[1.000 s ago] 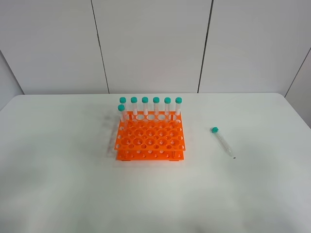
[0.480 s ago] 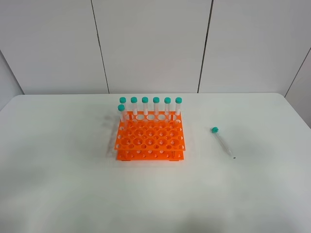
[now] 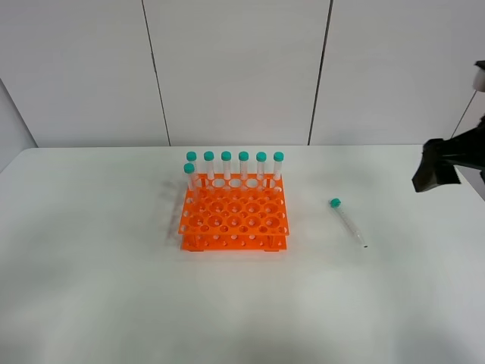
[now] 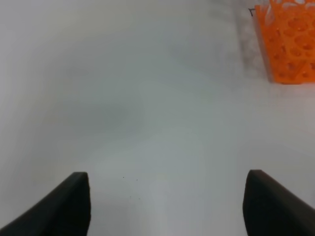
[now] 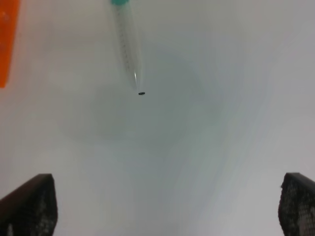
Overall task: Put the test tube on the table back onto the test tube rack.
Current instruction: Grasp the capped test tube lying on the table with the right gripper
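Observation:
The test tube lies flat on the white table, right of the orange test tube rack, its teal cap toward the back. Several identical teal-capped tubes stand in the rack's back rows. My right gripper hangs above the table's right edge, well right of the lying tube. In the right wrist view the gripper is open, with the tube lying ahead and a sliver of the rack beside it. My left gripper is open over bare table, with the rack's corner in view.
A tiny dark speck lies on the table just off the tube's pointed tip. White wall panels stand behind the table. The left arm does not show in the exterior high view.
My right arm has come into the exterior high view at the right edge; it was out of view before. The tube and the rack have not moved.

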